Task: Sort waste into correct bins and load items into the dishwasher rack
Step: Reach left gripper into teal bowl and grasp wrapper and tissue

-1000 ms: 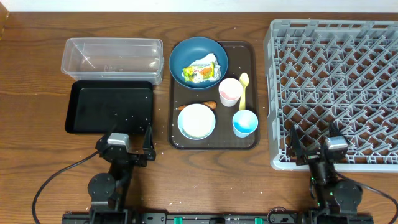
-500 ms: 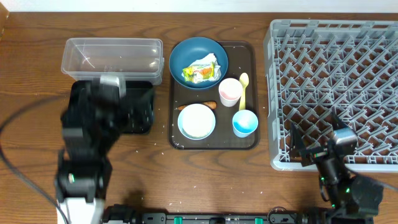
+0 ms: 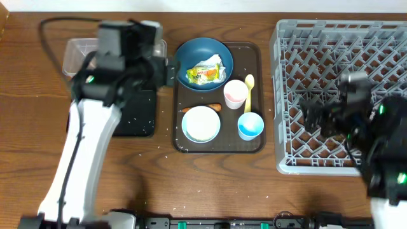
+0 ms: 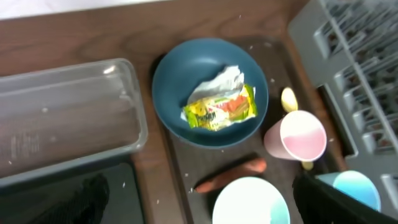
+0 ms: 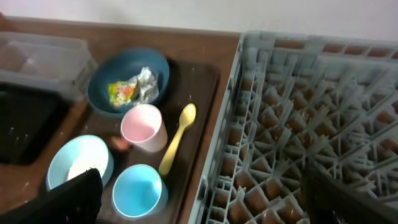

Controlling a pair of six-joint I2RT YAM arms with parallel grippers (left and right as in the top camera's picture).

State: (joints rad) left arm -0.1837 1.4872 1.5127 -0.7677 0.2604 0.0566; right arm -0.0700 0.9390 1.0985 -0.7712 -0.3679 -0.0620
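Note:
The dark blue bowl (image 3: pixel 191 57) holds the yellow-green and white wrapper (image 3: pixel 203 74) at the back of a brown serving tray (image 3: pixel 255 52). On that tray also stand the pink-and-white cup (image 3: pixel 235 94), the yellow spoon (image 3: pixel 248 89), the light blue cup (image 3: pixel 250 125) and the small pale blue bowl (image 3: pixel 201 123) with white rice. The carrot (image 3: pixel 213 107) lies by that bowl. My left gripper (image 3: pixel 166 71) is open and empty, high beside the dark blue bowl; its view shows the wrapper (image 4: pixel 219 106). My right gripper (image 3: pixel 311 114) is open and empty over the grey rack (image 3: pixel 343 63).
The clear tub (image 3: pixel 76 54) and the black tray (image 3: pixel 137 117) lie left of the serving tray, partly hidden by my left arm. Rice grains are scattered on the black tray and the table. The rack fills the right side.
Both arms rose from the table's front edge. The left swung back over the tub and black tray towards the dark blue bowl. The right moved up over the rack's left part.

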